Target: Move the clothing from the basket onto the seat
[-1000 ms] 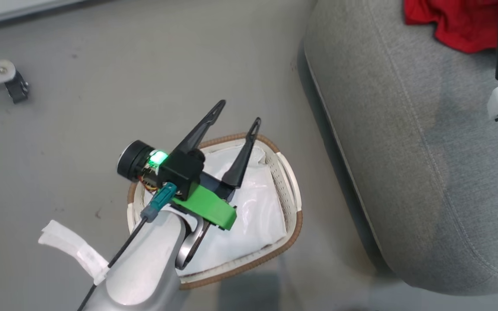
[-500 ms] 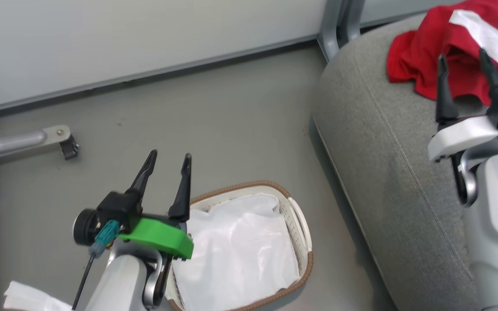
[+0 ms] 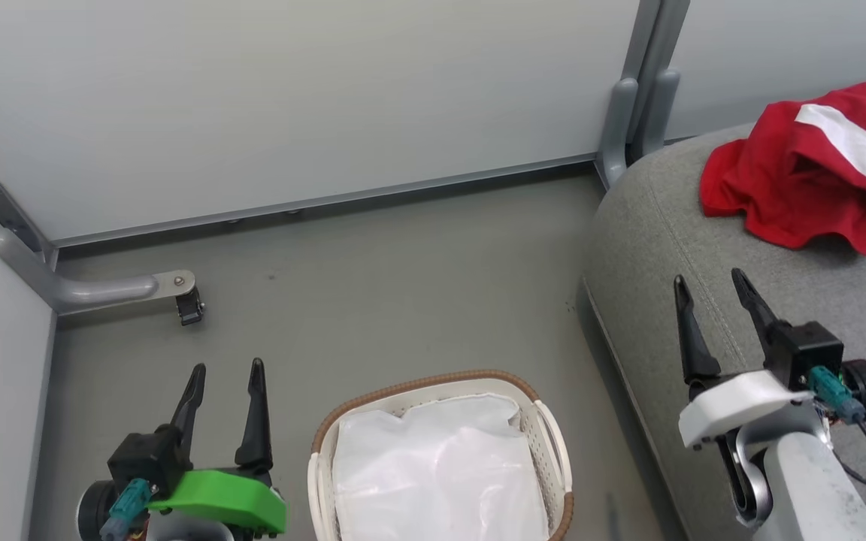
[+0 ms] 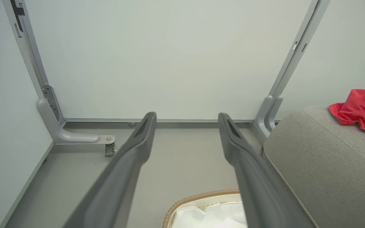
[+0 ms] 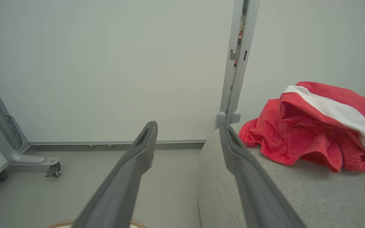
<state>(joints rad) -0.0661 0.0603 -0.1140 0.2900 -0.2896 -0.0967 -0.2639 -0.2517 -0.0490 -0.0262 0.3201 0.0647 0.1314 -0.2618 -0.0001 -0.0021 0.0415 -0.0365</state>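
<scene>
At the bottom left of the head view, the left gripper [image 3: 227, 366] points up. Its two dark fingers are spread apart and nothing is between them. Just beside it, at the bottom middle, the basket [image 3: 433, 380] sits on the grey floor [image 3: 403, 285]. Its white liner [image 3: 440, 466] shows inside, a bit crumpled. At the lower right, the right gripper [image 3: 708, 276] is spread wide too and holds nothing. It hangs over the left edge of the seat [image 3: 779, 315], the big grey sofa on the right side. Farther up, at the upper right, the clothing [image 3: 801, 188] lies in a red heap with a white stripe on top of the seat, well apart from both grippers. Behind it all stands a pale wall [image 3: 328, 98]. A grey post [image 3: 640, 98] rises by the seat's far corner, and a grey metal foot [image 3: 170, 285] with a little wheel rests on the floor at the left
</scene>
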